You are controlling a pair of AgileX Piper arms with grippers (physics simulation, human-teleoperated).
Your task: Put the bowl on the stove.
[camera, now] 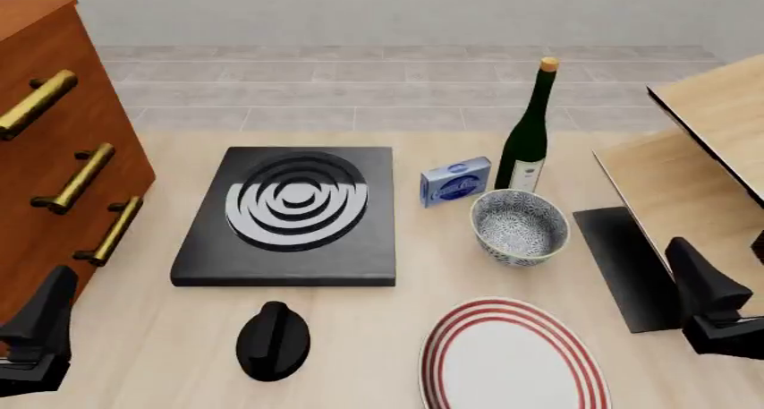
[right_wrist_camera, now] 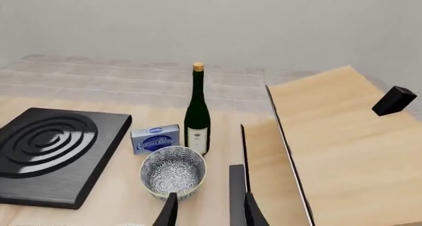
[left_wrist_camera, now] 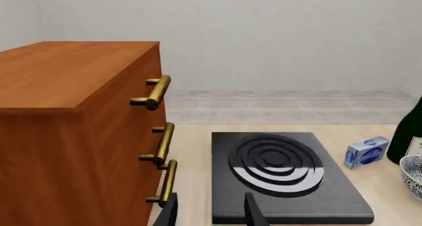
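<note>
The bowl point(camera: 520, 226) stands upright on the table, to the right of the stove point(camera: 290, 214) and apart from it, just in front of the wine bottle point(camera: 528, 133) and the small blue box point(camera: 455, 181). Nothing holds it yet. The right gripper point(right_wrist_camera: 205, 208) sits nearest, its jaws parted and empty with the bowl just ahead of them in the right wrist view; the left gripper point(left_wrist_camera: 209, 210) is likewise spread and idle near the stove's front edge.

The step in hand is the pickup. I judge a pinch over the rim's near wall the safest, since the bowl is deep, round and narrow-footed (it could tip if pushed sideways). Come down on the side away from the bottle, which stands close behind.

The bowl looks like glazed ceramic, white with fine blue-grey patterning inside and out. The stove is a flat matte black slab with raised concentric silver-grey rings, far wider than the bowl, so the landing is forgiving. The table point(camera: 394, 306) is pale wood.
</note>
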